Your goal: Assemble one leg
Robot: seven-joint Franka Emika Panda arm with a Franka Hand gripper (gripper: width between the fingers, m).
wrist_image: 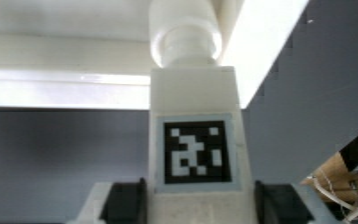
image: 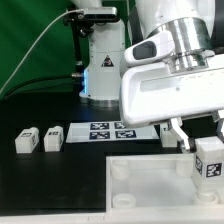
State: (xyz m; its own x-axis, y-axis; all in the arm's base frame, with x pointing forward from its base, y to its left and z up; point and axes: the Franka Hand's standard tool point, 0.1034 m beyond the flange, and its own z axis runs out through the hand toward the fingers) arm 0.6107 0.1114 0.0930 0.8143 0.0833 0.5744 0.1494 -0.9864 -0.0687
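Observation:
My gripper is shut on a leg, a small white block with a black-and-white tag, and holds it upright over the right near corner of the large white tray. In the wrist view the leg sits between my two dark fingers, with its round end pointing at the tray. I cannot tell whether the leg touches the tray. Two more legs lie on the black table at the exterior view's left.
The marker board lies flat behind the tray, between the loose legs and my gripper. A white stand with a round base rises at the back. A green curtain and a cable hang behind it.

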